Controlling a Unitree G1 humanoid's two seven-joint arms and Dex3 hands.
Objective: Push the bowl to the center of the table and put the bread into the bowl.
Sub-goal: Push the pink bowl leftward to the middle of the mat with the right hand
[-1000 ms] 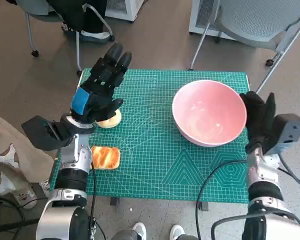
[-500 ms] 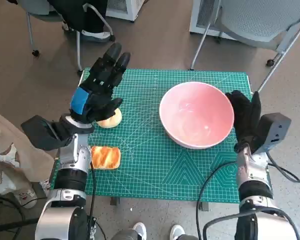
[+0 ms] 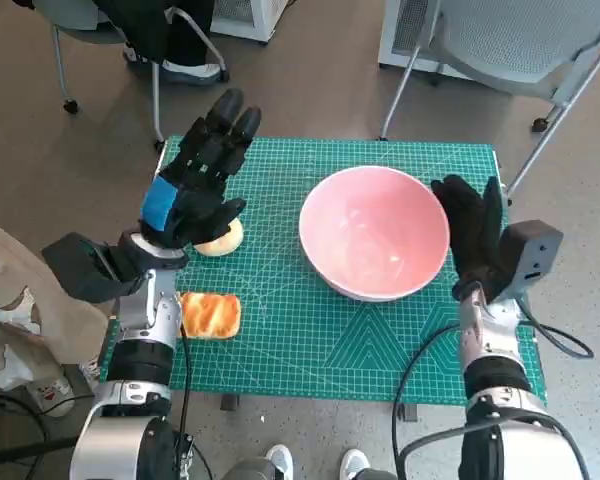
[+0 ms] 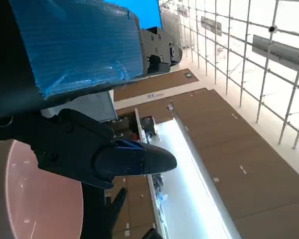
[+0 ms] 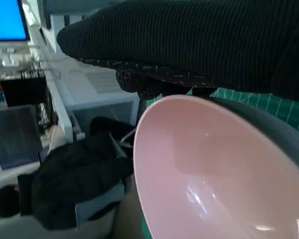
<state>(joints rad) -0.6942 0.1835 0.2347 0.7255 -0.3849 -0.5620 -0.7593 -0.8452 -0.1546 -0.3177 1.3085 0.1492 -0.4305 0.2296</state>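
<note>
Left hand (image 3: 193,190): black, blue tape across its back, on a pale forearm (image 3: 148,325). Right hand (image 3: 472,233): black knitted glove; black cable (image 3: 420,355) loops beside its wrist.

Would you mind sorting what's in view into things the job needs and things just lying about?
Needed:
bowl, pushed by the right hand
bread, near the mat's front left edge
left hand, raised and empty

Lying about:
pale round item, half hidden under the left hand
grey chair behind the table

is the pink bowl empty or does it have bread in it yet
Empty. The pink bowl shows only its bare glossy inside in the head and right wrist views; the toasted bread lies on the green mat near the left forearm.
</note>
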